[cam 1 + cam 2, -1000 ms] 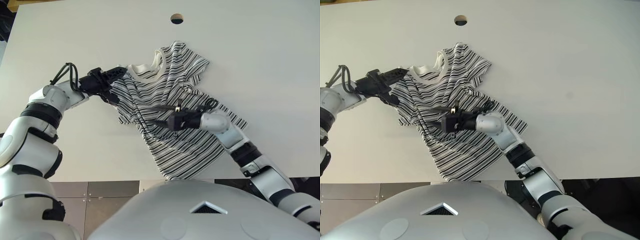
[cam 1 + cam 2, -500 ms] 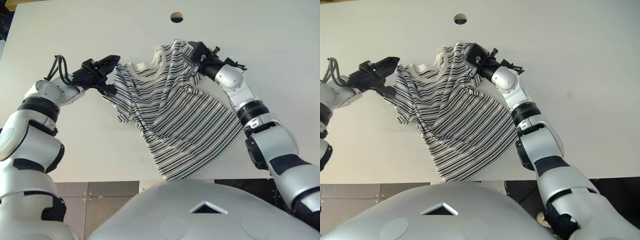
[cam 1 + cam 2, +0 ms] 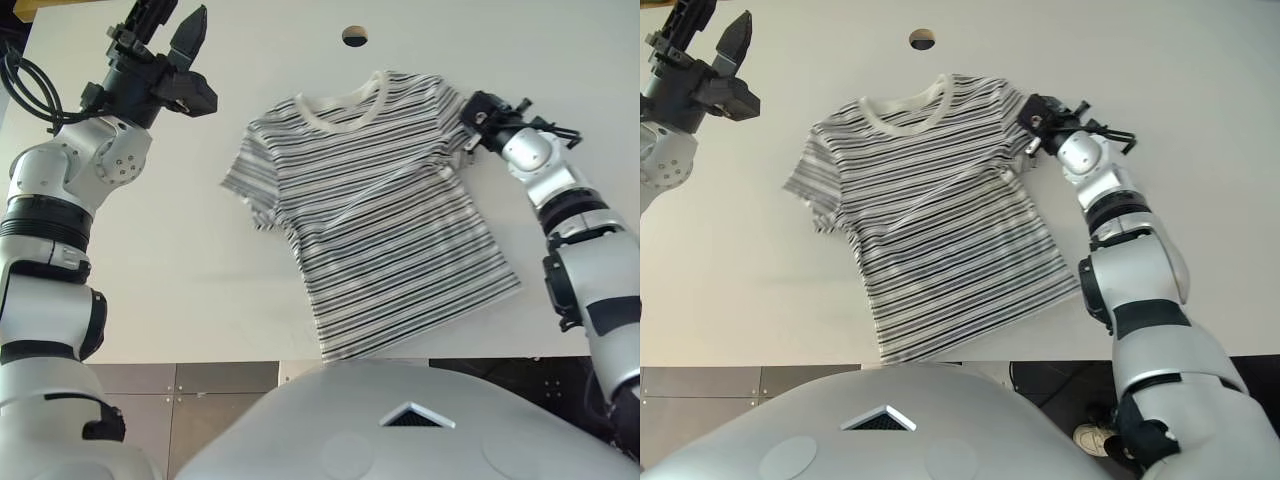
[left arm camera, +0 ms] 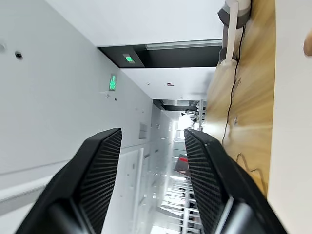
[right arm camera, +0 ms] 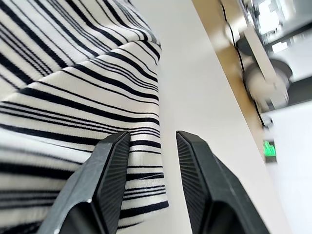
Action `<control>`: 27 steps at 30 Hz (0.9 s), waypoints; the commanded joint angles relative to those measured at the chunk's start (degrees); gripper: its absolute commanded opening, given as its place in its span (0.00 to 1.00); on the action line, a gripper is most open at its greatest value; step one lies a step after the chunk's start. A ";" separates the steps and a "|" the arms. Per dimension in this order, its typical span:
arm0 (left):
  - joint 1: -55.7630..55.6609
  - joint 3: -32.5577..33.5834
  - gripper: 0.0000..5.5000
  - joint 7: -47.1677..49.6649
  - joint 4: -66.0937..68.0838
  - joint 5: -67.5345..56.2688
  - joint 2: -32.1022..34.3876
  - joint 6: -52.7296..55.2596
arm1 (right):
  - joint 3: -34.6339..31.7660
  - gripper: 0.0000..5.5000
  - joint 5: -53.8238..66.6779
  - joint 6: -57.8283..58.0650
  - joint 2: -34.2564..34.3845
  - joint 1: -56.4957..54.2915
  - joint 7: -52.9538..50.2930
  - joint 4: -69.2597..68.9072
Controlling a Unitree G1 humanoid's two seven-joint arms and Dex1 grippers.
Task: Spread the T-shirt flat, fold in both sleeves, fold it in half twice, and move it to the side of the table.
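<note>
Black and spread wide, the left gripper (image 3: 172, 20) hangs raised, well left of the shirt (image 3: 370, 190). The shirt lies nearly flat on the table (image 3: 150, 280), its long axis running from the collar by the hole (image 3: 354, 36) to the near edge, hem swung slightly right. At the shirt's right sleeve (image 3: 448, 110) sits the right gripper (image 5: 152, 139), fingers narrowly parted over the hem, clamping nothing. It is the nearer arm; that sleeve likely spreads rightward, outward.
</note>
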 commanded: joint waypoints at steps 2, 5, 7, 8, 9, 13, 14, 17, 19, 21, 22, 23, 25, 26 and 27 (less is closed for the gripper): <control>3.60 3.45 0.43 -8.57 -2.28 -7.30 -3.76 0.64 | -1.33 0.32 -0.64 2.73 -2.70 1.06 1.26 1.49; 5.38 5.61 0.43 -12.37 -3.21 -10.65 -5.17 1.04 | -1.87 0.32 -0.80 3.00 -3.63 1.00 1.28 1.35; 6.91 7.50 0.43 -17.66 -2.94 -17.09 -7.96 1.73 | -2.74 0.32 -0.32 2.26 -4.15 0.61 0.53 0.88; 7.53 8.32 0.43 -20.37 -2.46 -20.32 -9.51 2.50 | -3.20 0.32 -0.08 1.47 -4.37 0.29 -0.37 0.41; 8.09 9.23 0.43 -22.71 -2.29 -22.98 -10.86 3.34 | -3.67 0.32 0.05 0.51 -4.55 -0.07 -1.42 -0.16; 12.37 14.63 0.43 -35.77 -5.02 -38.40 -15.55 12.65 | -5.51 0.32 0.41 -6.74 -5.03 -1.67 -5.96 -6.93; 14.07 15.83 0.43 -39.60 -7.43 -42.88 -16.68 16.95 | -6.03 0.32 0.73 -8.39 -5.11 -1.63 -6.38 -9.41; 19.25 16.83 0.43 -49.29 -16.92 -52.36 -17.85 30.94 | -7.68 0.32 1.73 -10.96 -5.54 -0.08 -6.27 -18.37; 22.00 17.77 0.43 -53.31 -22.63 -56.77 -17.63 40.08 | -8.45 0.32 2.25 -10.65 -5.66 1.41 -5.61 -24.21; 24.63 19.03 0.43 -56.13 -28.20 -61.34 -17.11 49.12 | -8.82 0.32 2.36 -9.71 -5.45 2.77 -4.83 -28.44; 25.62 19.82 0.43 -56.73 -30.52 -62.92 -16.95 52.80 | -8.90 0.32 2.34 -9.17 -5.30 3.41 -4.44 -30.04; 26.30 20.70 0.43 -56.80 -32.31 -64.13 -17.01 56.07 | -8.90 0.32 2.32 -8.68 -5.10 4.06 -4.13 -31.36; 26.70 22.02 0.43 -57.05 -34.04 -65.32 -17.41 60.42 | -8.90 0.32 2.33 -7.71 -4.82 5.31 -3.64 -33.64; 26.67 22.58 0.43 -57.23 -34.43 -65.79 -17.76 62.23 | -8.94 0.32 2.34 -7.25 -4.72 5.89 -3.44 -34.65; 26.61 22.71 0.43 -57.25 -34.35 -65.53 -18.06 63.20 | -8.97 0.32 2.34 -6.84 -4.64 6.37 -3.25 -35.58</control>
